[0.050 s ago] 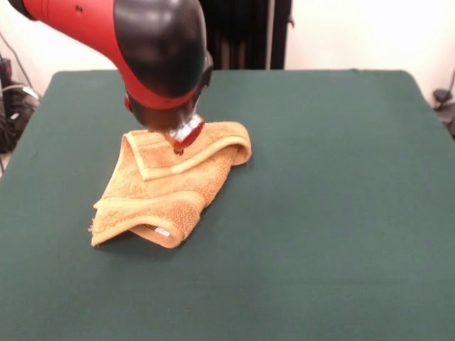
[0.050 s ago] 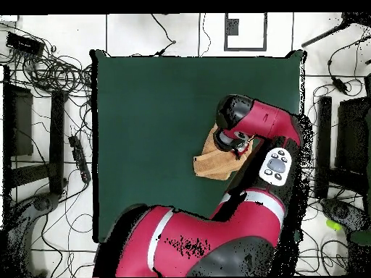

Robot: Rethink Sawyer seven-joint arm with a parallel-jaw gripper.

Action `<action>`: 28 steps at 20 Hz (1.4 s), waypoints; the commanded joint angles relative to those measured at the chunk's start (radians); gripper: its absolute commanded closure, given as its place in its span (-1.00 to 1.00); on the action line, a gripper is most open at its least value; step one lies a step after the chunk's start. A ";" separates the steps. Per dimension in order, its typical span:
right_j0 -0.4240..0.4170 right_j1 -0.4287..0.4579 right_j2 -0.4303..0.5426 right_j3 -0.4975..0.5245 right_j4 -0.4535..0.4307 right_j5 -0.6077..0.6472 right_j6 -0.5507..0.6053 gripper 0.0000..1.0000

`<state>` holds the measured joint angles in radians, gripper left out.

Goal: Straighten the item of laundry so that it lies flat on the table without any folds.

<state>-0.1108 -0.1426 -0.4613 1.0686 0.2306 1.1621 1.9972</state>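
**Orange-tan towel bunched under the gripper**

Terry cloth is what I see first: the towel lies crumpled on the table, doubled over itself. From my front camera, its lower corner sprawls down and to the left of the gripper, with a small white label peeking from the near fold. A woven band runs along the folded-over flap directly below the tips. The gripper sits right at the top of that flap, touching or just above the cloth; I cannot tell how the jaws stand. To the right of the gripper the flap curls into a rounded hump, then bare green cloth. Overhead, the arm covers much of the towel.
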 commanded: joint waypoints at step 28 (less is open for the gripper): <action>0.055 -0.039 0.189 0.152 0.164 -0.155 0.226 -1.00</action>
<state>-0.0970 -0.2205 -0.4162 1.1371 0.3392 1.0490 1.9972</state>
